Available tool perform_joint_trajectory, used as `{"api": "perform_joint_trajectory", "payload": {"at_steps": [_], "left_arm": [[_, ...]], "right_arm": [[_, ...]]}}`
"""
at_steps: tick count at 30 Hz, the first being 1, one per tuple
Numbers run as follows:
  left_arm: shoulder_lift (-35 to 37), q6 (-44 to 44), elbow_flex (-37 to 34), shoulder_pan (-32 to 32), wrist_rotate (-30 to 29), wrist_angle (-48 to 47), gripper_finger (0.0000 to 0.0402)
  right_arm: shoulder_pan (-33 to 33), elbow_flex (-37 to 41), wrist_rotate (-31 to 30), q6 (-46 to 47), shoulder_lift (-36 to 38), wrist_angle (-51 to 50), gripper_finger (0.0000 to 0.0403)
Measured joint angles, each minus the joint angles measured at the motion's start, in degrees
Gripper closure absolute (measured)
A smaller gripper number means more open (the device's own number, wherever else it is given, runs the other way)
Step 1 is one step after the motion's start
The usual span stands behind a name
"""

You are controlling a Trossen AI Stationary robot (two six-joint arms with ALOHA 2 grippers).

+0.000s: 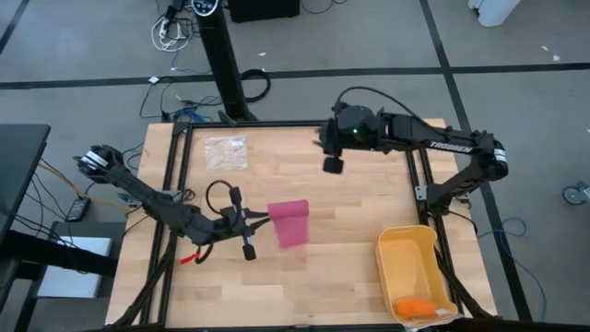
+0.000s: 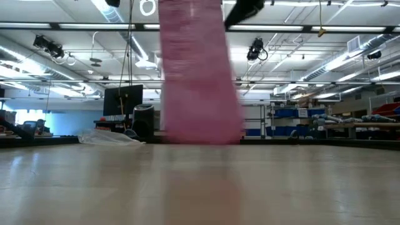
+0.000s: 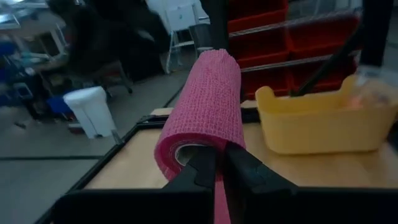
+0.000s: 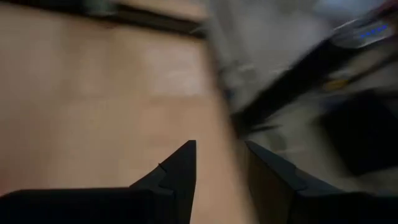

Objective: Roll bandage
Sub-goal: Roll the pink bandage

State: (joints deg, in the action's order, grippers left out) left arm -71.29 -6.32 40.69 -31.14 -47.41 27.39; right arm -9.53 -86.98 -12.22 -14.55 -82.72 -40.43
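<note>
The pink bandage (image 1: 291, 223) is a rolled cylinder held over the middle of the table. It shows as a hollow-ended roll in the left wrist view (image 3: 205, 106) and as a tall pink band in the low view (image 2: 199, 75). My left gripper (image 1: 261, 221) is shut on it, reaching in from the table's left side. My right gripper (image 1: 332, 164) is open and empty above the far middle of the table, well apart from the bandage; its wrist view (image 4: 221, 155) shows a gap between the fingers. My left gripper pinches the roll's near, hollow end (image 3: 186, 154) between its two fingers (image 3: 202, 171), and a strip of pink cloth (image 3: 217, 202) runs down between them. The fingers come roughly level from the table's left and lie along the roll. The roll slants up and away from the fingers.
A clear crinkled plastic bag (image 1: 226, 152) lies at the far left of the table. A yellow bin (image 1: 406, 267) with a small orange object (image 1: 415, 306) stands at the near right corner and also shows in the left wrist view (image 3: 317, 124). A small red item (image 1: 189, 259) lies near the left arm.
</note>
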Motion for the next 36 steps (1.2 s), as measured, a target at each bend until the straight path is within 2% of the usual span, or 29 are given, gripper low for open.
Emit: {"api": "perform_joint_trajectory", "payload": {"at_steps": [3, 6, 11, 16, 19, 24, 36], "left_arm": [[4.28, 2.76, 1.43, -0.02, 0.72, -6.62, 0.0385], [8.68, 3.89, 1.52, 0.0, 2.31, -10.38, 0.0385], [15.17, 3.72, 1.52, 0.0, 2.37, -14.66, 0.0385], [19.01, 2.74, 1.52, 0.11, 2.35, -16.21, 0.0385], [19.96, 1.83, 1.61, 0.5, 2.36, -16.46, 0.0385], [20.14, 1.81, 4.49, 1.14, 2.39, -20.51, 0.0385], [19.94, -0.79, 9.27, 1.14, 1.91, -23.24, 0.0385]], "right_arm": [[-0.61, 8.1, 10.06, 3.3, 2.63, 3.41, 0.0286], [0.39, 19.24, 14.79, 5.95, 5.44, 14.81, 0.0291], [2.48, 36.27, 17.41, 13.29, 7.67, 40.14, 0.029], [6.96, 47.35, 18.06, 20.06, 5.81, 66.84, 0.0289], [9.73, 49.18, 18.04, 21.12, 2.73, 76.26, 0.0291], [11.85, 47.65, 14.91, 22.43, -1.92, 79.07, 0.0282], [12.47, 43.53, 13.17, 22.54, -8.11, 83.16, 0.0186]]}}
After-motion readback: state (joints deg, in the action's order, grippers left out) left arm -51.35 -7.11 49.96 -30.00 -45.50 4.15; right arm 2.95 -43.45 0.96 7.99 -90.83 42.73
